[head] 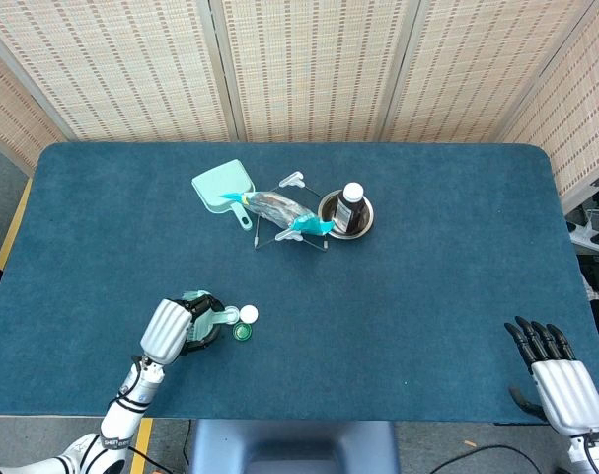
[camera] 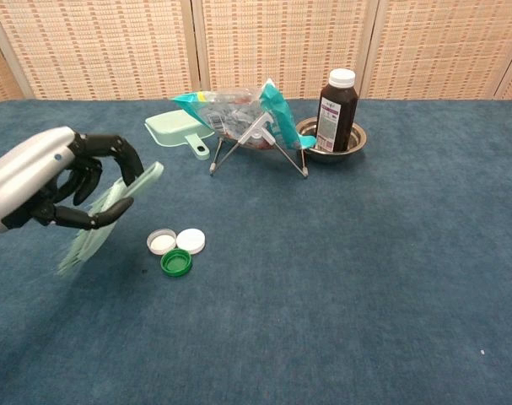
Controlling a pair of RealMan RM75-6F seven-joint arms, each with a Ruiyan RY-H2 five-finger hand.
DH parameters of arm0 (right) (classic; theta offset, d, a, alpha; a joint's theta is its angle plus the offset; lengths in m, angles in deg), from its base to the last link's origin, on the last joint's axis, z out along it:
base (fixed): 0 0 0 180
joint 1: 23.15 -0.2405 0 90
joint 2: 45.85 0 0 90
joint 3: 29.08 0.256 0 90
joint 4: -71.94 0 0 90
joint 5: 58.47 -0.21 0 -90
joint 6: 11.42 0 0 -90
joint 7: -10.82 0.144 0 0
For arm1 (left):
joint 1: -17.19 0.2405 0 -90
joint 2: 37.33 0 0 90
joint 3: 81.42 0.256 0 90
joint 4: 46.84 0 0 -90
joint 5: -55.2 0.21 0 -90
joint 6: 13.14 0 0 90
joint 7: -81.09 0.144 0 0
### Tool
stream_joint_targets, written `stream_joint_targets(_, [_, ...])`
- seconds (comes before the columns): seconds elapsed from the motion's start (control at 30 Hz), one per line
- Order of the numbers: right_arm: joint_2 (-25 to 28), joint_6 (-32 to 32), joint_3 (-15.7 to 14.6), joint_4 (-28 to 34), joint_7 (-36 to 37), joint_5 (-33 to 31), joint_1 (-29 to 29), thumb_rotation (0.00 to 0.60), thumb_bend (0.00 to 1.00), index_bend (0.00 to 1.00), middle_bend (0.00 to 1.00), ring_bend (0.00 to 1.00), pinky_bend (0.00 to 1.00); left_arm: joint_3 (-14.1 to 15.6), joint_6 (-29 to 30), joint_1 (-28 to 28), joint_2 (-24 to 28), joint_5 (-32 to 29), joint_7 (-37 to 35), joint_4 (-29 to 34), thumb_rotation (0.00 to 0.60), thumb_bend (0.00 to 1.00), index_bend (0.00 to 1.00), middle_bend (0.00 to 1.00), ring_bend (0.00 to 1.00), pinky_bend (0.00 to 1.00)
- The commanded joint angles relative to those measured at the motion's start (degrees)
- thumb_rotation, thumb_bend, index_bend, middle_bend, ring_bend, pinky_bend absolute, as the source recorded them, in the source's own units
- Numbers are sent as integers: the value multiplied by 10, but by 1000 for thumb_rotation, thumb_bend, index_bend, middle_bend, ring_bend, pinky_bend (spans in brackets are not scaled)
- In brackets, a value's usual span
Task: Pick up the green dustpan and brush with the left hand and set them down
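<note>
Chest view shows the left hand (camera: 57,181) clamped on the brush (camera: 112,215), bristles down, above the table (camera: 340,278); the green dustpan (camera: 178,129) lies well ahead. Lower gently — clear the bottle caps (camera: 177,249) just beside — before releasing.

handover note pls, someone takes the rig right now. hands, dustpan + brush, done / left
Left hand: grips the green brush, which looks lifted off the table near the front left.
Right hand: holds nothing, fingers apart, at the front right edge.
Dustpan: lying far back on the table, beside the bag on the wire stand, not touched.
Done: brush picked up.
Left: set the brush down, then pick up the dustpan and set it down. Mind the three bottle caps just right of the brush.
</note>
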Motion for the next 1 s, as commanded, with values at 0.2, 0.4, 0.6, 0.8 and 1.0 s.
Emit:
stream_joint_targets(0.2, [2,-3,-1,0,4,2,1,600,208,0,0,0,0,-7,17,-18,-52,-7,-168,-97,600,759,752,887,765,871])
stream_joint_targets(0.4, [6,-6,0,0,12,2,2,600,208,0,0,0,0,-3,5,-33,-102,-8,-191,-182,600,760,754,889,765,871])
stream_joint_targets(0.6, [9,-12,1,-1,21,3,4,600,208,0,0,0,0,4,-7,-45,-136,-9,-210,-227,600,754,755,892,765,871])
stream_joint_targets(0.8, [11,-11,0,-1,26,5,3,600,208,0,0,0,0,9,-5,-61,-166,-2,-210,-234,600,747,755,893,765,871])
stream_joint_targets(1.0, [14,-11,-1,-2,32,9,3,600,207,0,0,0,0,12,-10,-85,-192,9,-200,-221,600,742,755,893,766,872])
